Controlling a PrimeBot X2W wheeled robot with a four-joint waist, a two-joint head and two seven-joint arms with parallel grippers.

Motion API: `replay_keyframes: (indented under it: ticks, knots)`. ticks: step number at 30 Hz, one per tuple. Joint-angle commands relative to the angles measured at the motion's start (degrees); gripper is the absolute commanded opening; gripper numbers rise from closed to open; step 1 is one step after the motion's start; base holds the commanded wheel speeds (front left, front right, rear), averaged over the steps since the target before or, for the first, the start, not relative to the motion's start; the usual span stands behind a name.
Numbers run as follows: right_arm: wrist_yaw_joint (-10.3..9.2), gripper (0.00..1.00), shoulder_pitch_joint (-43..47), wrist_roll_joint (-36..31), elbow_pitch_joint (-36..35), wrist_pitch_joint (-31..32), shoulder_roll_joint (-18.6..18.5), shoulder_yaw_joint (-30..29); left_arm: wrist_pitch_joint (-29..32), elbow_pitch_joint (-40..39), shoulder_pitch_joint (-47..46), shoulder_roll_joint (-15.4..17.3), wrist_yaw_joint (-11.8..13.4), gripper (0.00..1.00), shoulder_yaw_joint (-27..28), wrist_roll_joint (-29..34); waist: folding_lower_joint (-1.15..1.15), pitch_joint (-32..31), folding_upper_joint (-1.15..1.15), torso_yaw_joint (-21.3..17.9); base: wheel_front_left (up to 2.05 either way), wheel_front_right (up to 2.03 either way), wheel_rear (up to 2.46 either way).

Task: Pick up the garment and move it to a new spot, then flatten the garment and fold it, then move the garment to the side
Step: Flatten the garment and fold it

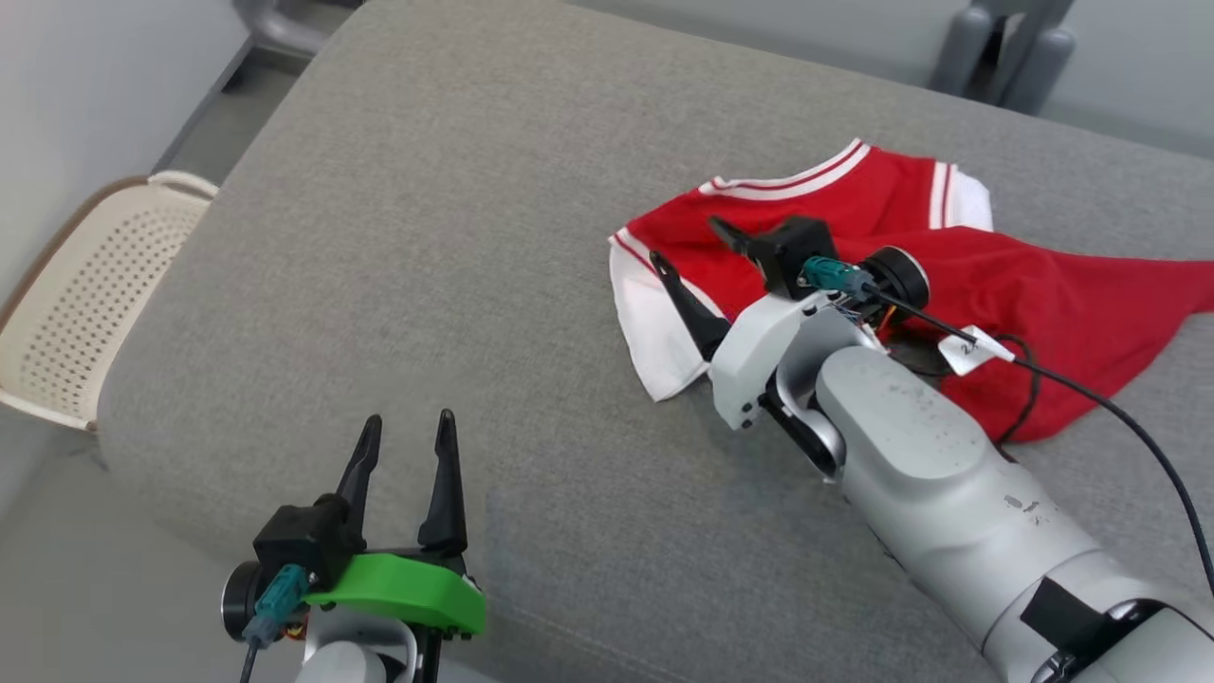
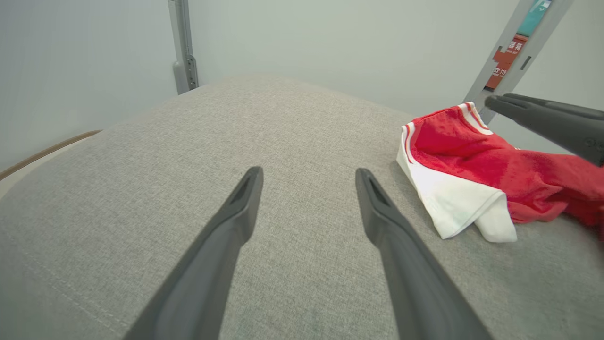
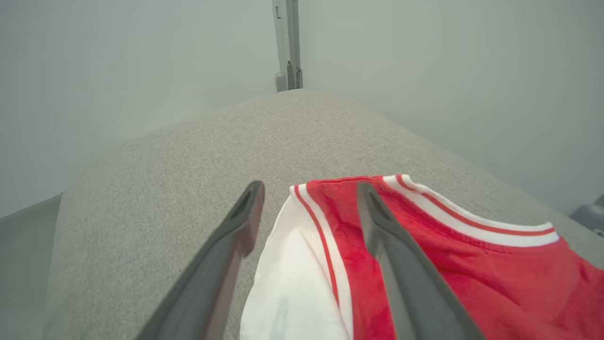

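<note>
Red garment (image 1: 835, 204), white-striped trim, rumpled on cushion (image 1: 427, 237), left gripper (image 1: 409, 417) and right gripper (image 1: 684, 239) wide

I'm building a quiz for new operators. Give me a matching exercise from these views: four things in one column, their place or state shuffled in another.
1 garment
2 left gripper
3 right gripper
4 basket

A open, at the white sleeve
B cream, left of the cushion
C crumpled, red and white
D open, over bare grey cushion

Pairs: 1-C, 2-D, 3-A, 4-B
</note>
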Motion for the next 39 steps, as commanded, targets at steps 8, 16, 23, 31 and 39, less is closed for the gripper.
replay_keyframes:
  ticks: [8, 16, 23, 31, 39]
  knots:
    - [-0.08, 1.0, 7.59, -4.07, 0.02, -3.08, -0.13, -11.73, -0.08, -0.31, 1.99, 0.57, -0.2, 1.0, 1.45, 1.36, 0.0, -5.51, 0.0, -11.82, 0.0, 0.0, 0.0]
    - [-0.09, 1.0, 16.52, -13.27, -2.08, -3.39, -0.12, -22.37, -0.08, -0.52, 2.4, 0.7, -0.25, 1.0, 1.5, 1.75, 0.0, -5.32, 0.0, -14.74, 0.0, 0.0, 0.0]
    - [-0.08, 1.0, 18.08, -20.99, -2.8, -0.7, -0.11, -30.15, -0.07, -0.3, 0.97, 0.57, -0.54, 1.0, 0.85, 1.76, 0.0, -3.71, 0.0, -12.97, 0.0, 0.0, 0.0]
    - [-0.09, 1.0, 15.82, -20.02, -1.55, 1.33, -0.15, -30.63, -0.07, -0.16, 0.44, 0.38, -0.64, 1.0, 0.8, 1.33, 0.0, -2.38, 0.0, -9.71, 0.0, 0.0, 0.0]
    - [-0.09, 0.02, 13.78, -25.5, 1.96, 2.97, -0.2, -35.08, -0.07, 0.14, 0.06, 0.22, -0.74, 1.0, 0.57, 1.18, 0.0, -2.12, 0.0, -8.77, 0.0, 0.0, 0.0]
